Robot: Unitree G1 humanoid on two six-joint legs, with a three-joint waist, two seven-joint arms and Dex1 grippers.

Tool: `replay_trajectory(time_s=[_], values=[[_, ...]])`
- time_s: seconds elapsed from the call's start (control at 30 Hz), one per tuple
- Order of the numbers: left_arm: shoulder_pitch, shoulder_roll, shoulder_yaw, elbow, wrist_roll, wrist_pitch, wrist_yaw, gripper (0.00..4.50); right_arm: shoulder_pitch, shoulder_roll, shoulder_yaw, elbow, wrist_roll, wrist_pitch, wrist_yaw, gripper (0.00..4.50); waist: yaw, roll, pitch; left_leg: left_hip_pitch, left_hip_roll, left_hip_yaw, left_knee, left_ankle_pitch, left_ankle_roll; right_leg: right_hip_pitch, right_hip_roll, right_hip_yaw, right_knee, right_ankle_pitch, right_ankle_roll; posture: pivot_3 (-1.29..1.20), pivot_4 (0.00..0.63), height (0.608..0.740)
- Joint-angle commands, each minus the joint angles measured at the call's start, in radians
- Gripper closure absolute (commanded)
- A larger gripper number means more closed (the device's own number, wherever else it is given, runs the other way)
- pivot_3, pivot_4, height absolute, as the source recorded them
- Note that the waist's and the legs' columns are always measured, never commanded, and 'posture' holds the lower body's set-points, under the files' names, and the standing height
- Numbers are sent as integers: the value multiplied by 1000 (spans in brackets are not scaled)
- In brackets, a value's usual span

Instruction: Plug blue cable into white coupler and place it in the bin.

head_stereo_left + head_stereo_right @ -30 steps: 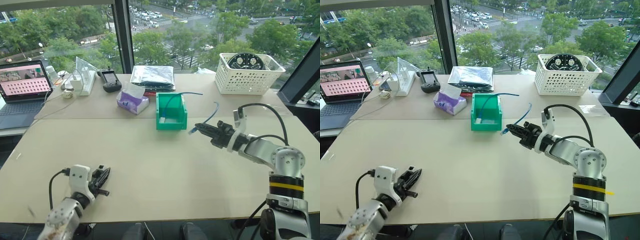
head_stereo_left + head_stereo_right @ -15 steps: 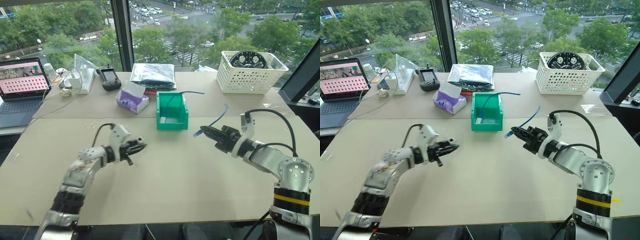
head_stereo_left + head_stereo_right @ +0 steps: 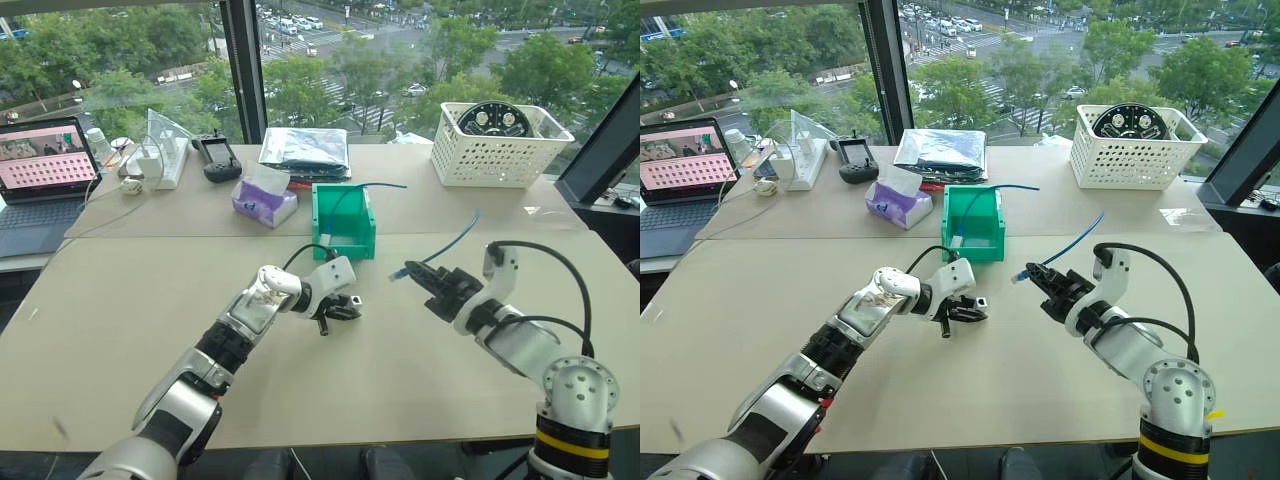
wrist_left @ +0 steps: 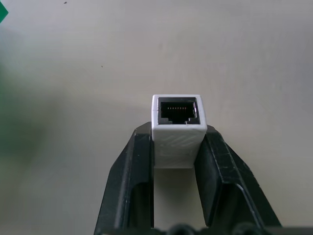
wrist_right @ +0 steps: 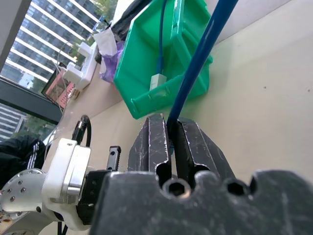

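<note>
Your left hand [image 4: 177, 147] is clamped on the white coupler [image 4: 178, 128], held low over the bench [image 3: 120, 300] just in front of the bin [image 3: 343, 222], with the dark socket facing away from the wrist and unobstructed. Your right hand [image 3: 422, 277] is pinched tight on the blue cable [image 3: 452, 243] close behind its clear plug [image 3: 398, 271]; the rest of the cable trails up and back past the wrist. Plug and coupler stand near each other but apart, the plug higher than the coupler, so the step in hand is judged to be alignment before insertion; nothing is mated yet, and the bin placement has not begun. The next move calls for you to bring the plug tip square to the socket opening, matching its latch side to the socket's notch, then press straight in without letting the short free length of cable buckle. Note that the plug's latch orientation cannot be made out, though the coupler shows at the fingertips in the head views. The bin already holds another blue lead with a pale end piece; what that piece is cannot be told.
</note>
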Motion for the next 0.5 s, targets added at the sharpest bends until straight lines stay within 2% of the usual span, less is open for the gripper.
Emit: replay_trajectory(time_s=[0.03,0.27,0.5], values=[[-6,-28,-19,-12,23,60,14,3838,8,22,29,-54,-22,-49,-19,4500,2,0,0,0,0,0,0,0,0,0,0,0,0,0,0,0,150,734],[0,-67,-14,-61,20,139,37,3838,10,35,95,-31,-98,-62,-7,4500,7,0,0,0,0,0,0,0,0,0,0,0,0,0,0,0,150,734],[-10,-99,1,-87,8,194,55,3838,7,27,105,3,-154,-57,37,4500,11,0,0,0,-1,0,0,0,0,0,0,0,0,0,0,0,150,734]])
